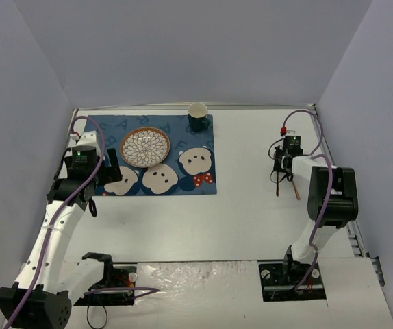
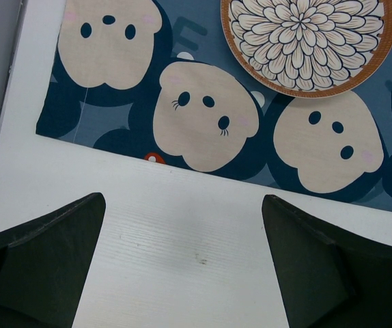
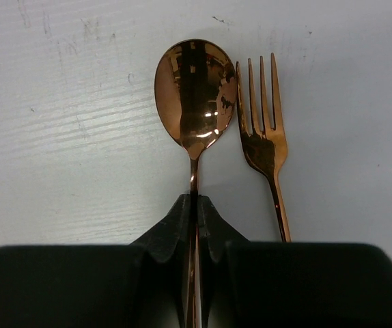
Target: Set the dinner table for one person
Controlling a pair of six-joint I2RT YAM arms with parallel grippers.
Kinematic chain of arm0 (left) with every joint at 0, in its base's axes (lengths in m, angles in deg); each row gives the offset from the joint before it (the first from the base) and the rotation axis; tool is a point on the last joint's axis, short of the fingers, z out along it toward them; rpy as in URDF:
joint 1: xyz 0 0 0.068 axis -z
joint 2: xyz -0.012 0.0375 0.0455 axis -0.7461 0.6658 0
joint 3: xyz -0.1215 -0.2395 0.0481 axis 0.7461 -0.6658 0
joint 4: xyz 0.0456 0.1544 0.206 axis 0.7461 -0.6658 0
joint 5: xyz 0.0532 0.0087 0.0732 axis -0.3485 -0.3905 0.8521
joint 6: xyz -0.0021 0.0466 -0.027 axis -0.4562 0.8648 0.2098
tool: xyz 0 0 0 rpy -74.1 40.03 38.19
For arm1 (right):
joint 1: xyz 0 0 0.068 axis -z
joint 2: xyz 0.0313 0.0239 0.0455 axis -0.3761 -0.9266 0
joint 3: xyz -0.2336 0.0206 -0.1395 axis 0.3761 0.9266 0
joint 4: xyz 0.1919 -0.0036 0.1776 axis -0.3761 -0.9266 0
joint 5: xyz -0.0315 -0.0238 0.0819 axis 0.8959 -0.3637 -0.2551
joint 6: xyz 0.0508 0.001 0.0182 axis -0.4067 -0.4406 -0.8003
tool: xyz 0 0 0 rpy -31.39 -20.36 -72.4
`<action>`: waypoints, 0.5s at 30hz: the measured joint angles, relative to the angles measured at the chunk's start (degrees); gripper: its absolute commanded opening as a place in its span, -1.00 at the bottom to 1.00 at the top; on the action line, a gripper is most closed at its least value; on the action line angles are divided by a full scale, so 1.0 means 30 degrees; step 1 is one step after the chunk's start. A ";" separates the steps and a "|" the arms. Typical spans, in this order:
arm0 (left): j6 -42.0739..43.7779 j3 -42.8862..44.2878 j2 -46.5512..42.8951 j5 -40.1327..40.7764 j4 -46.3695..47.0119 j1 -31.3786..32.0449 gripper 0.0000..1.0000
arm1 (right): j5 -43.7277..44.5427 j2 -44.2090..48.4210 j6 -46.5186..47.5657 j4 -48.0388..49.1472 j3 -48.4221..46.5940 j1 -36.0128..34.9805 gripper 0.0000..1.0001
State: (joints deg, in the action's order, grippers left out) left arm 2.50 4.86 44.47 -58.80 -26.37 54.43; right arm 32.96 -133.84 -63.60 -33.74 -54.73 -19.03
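Observation:
The dinner table (image 1: 244, 205) is a large white tabletop. In the right wrist view my right gripper (image 3: 196, 205) is shut on the handle of a copper spoon (image 3: 194, 92), whose bowl points away over the table (image 3: 80, 137). A copper fork (image 3: 264, 133) lies just right of the spoon, outside the fingers. From above, my right gripper (image 1: 283, 171) is at the table's right side over two thin copper cutlery pieces (image 1: 277, 186). My left gripper (image 2: 182, 205) is open and empty above bare table (image 2: 182, 253), beside the placemat's edge. It also shows from above (image 1: 109, 170).
A blue placemat with bear faces (image 1: 183, 140) lies at the back left; it also shows in the left wrist view (image 2: 203, 126). A flower-patterned plate (image 1: 145, 147) (image 2: 309, 41) sits on it. A dark cup (image 1: 198, 116) stands at its far right corner. Grey walls enclose the table.

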 measured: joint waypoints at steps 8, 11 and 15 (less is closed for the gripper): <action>0.0000 0.0006 0.0000 -0.0014 0.0007 0.0000 0.94 | 0.1316 0.0613 -0.0827 -0.1134 -0.0364 -0.2141 -1.00; 0.0000 0.0006 0.0011 -0.0015 0.0000 0.0000 0.94 | 0.2256 0.1241 -0.2327 -0.1798 -0.1551 -0.4846 -1.00; 0.0000 0.0006 0.0022 -0.0007 0.0006 -0.0006 0.94 | 0.3595 0.1354 -0.4421 -0.2124 -0.4276 -0.9010 -1.00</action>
State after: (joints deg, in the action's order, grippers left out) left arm 2.50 4.88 44.53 -58.82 -26.35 54.42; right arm 43.74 -129.78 -76.87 -40.11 -67.56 -46.06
